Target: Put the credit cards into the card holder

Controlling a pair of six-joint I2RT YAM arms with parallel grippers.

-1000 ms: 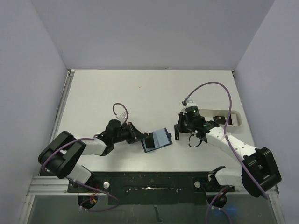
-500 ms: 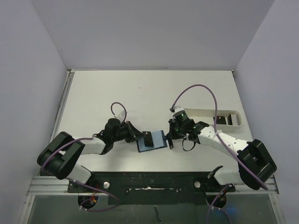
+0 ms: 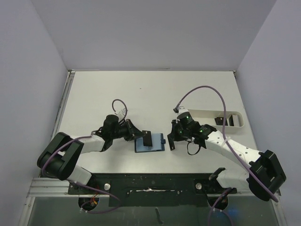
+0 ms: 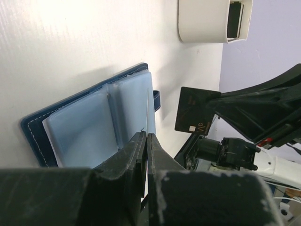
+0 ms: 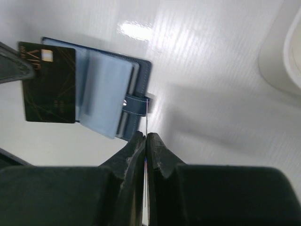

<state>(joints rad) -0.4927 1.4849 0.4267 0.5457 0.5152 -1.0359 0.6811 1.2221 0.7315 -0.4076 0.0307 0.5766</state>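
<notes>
The card holder (image 3: 155, 146) lies open on the table between the arms, navy blue with light blue pockets (image 4: 84, 132). My left gripper (image 3: 141, 138) is shut on a black credit card (image 5: 49, 82), which it holds over the holder's left part. In the left wrist view that card shows only as a thin edge (image 4: 148, 113) ahead of the left gripper (image 4: 146, 135). My right gripper (image 3: 171, 140) is shut on another black credit card (image 4: 195, 110), just right of the holder's strap (image 5: 136, 104). The right wrist view has this second card edge-on in the right gripper (image 5: 146, 135).
A long white tray (image 3: 237, 123) stands at the right behind the right arm. Dark cards (image 3: 220, 121) stand in it, and it also appears in the left wrist view as the tray (image 4: 202, 23). Grey walls close in the table on three sides.
The card holder has slid left and now lies square and flat. The left gripper kept its card over the holder. The right gripper swung in from the tray side to the holder's right edge.
</notes>
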